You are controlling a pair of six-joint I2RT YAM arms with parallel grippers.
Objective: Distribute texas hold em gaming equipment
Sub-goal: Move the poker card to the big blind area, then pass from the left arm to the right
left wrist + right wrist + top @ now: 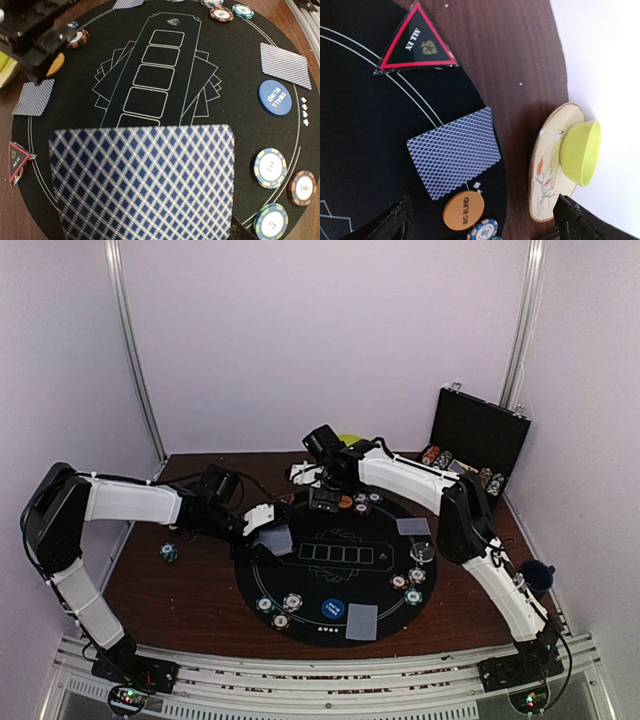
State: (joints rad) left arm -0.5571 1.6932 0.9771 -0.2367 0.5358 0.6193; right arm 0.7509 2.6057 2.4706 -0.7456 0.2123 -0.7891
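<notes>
A: On the brown tabletop (200, 590), at its middle, lies the round black mat (370, 585). What do the two arms do over it?

B: The left arm (130, 502) reaches to the mat's rim at about 9 o'clock, and the left jaws are clamped on a blue-backed card (142, 180). The right arm (410, 475) is over 12 o'clock. The right jaws stand wide apart, with nothing between them.

A: And the cards?

B: The blue-backed card hangs just above the rim, its long side across the jaws. A second card (454, 152) lies under the right jaws, a third card (413, 526) at 2 o'clock, a fourth card (361, 620) at 5 o'clock.

A: The smaller things?

B: Near 12 o'clock the red triangle marker (417, 40) lies across the rim. The orange disc (463, 211) and a striped chip (485, 231) sit beside the second card. The blue disc (333, 608) is beside the fourth.

A: So, the next move?

B: I see no card lying at 9 o'clock. That place is directly below the blue-backed card, and the left arm is nearer. I think it should lower straight down and release flat.
</notes>
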